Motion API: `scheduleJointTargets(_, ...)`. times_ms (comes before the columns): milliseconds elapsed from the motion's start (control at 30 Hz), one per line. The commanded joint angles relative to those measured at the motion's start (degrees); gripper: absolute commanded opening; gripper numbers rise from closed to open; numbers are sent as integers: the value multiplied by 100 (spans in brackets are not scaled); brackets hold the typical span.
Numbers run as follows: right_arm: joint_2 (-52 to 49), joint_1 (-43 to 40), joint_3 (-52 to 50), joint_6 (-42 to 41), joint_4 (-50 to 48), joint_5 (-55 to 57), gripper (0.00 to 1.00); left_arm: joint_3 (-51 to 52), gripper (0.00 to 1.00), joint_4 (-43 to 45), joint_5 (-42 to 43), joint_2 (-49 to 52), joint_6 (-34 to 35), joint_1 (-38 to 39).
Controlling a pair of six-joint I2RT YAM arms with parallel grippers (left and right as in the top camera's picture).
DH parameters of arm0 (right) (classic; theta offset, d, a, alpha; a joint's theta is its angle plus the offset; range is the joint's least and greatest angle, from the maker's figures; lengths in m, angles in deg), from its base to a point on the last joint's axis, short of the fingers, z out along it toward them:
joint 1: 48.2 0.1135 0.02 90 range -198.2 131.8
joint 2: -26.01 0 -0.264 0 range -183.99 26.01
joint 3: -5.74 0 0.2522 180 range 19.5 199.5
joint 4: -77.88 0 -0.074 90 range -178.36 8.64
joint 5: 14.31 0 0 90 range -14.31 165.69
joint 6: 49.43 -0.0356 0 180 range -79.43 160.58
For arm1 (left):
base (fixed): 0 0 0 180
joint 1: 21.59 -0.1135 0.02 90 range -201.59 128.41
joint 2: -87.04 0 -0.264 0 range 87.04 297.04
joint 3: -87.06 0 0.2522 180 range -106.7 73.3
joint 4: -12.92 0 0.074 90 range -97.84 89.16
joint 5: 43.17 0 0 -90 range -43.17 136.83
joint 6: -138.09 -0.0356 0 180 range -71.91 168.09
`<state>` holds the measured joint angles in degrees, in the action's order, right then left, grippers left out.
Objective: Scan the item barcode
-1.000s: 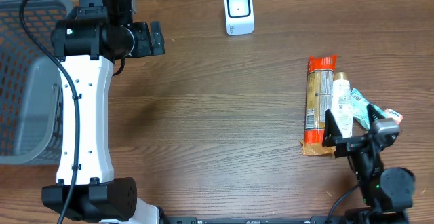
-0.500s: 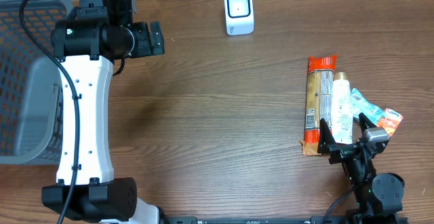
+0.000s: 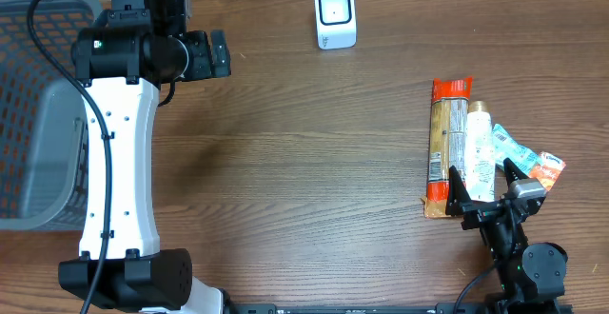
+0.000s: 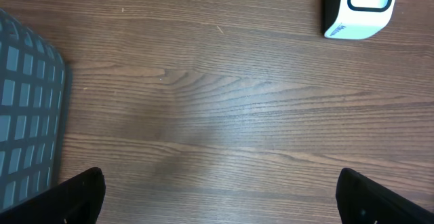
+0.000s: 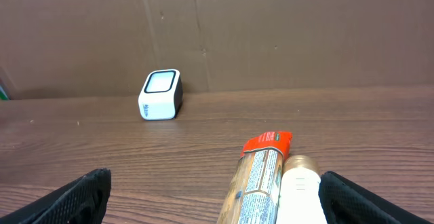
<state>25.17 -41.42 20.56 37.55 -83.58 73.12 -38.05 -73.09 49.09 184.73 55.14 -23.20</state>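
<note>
Left tool [image 4: 220,197] and right tool [image 5: 224,200] gape empty; one scanner [image 3: 335,16], one basket [image 3: 24,86], one bottle [image 3: 479,143], one packet [image 3: 442,143], two sachets [image 3: 505,149].

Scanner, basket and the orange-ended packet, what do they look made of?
Scanner: likely hard plastic, smooth white shell, pale glossy window with a dark rim.
Basket: probably grey plastic, moulded grid walls.
Orange-ended packet: seemingly thin plastic film, printed, crimped end seals.

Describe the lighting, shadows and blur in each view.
Overhead: even, soft light, with a faint shadow on the table; the scanner face glows white. Left wrist: sharp wood grain, but the left pincer is dark and blurred. Right wrist: the right pincer is blurred, and the white bottle looks washed out.
</note>
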Motion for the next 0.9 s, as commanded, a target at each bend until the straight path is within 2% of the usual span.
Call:
scheduleJointTargets(0,68,-7,-61,-13,-22,-7,100,-24,100,9,-35,17,-85,13)
scheduleJointTargets(600,68,-7,-61,-13,-22,-7,100,-17,100,9,-35,-81,-85,13)
scheduleJointTargets(767,68,-7,-61,-13,-22,-7,100,136,100,-55,-251,-472,-85,13)
scheduleJointTargets(867,68,-7,-61,-13,-22,-7,100,623,100,-70,-216,-942,-48,13)
